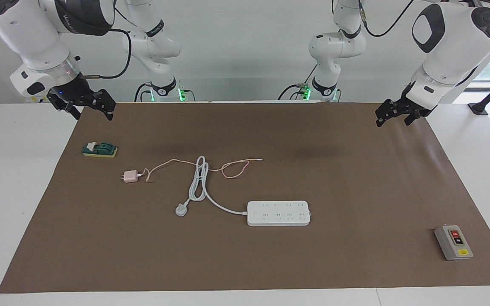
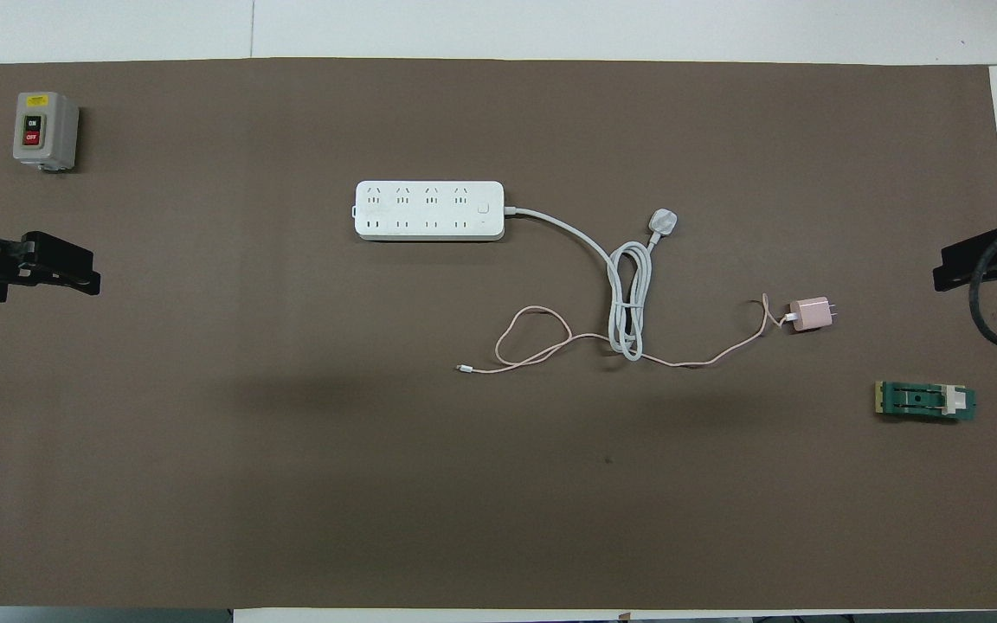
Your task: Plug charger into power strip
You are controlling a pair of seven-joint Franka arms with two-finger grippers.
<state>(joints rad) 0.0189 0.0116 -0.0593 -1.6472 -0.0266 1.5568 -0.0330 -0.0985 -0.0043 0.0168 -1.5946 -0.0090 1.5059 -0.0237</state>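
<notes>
Counting what sits on the brown mat point(image 1: 355, 191) of the desk: one pink charger point(image 1: 130, 176), one white power strip point(image 1: 278, 213), one grey switch box point(image 1: 453, 242), one green block point(image 1: 100, 149). In the facing view the charger lies at five o'clock from the right gripper point(image 1: 86, 107), well apart; the strip lies at seven o'clock from the left gripper point(image 1: 398, 115). Both jaws stand released, empty.
</notes>
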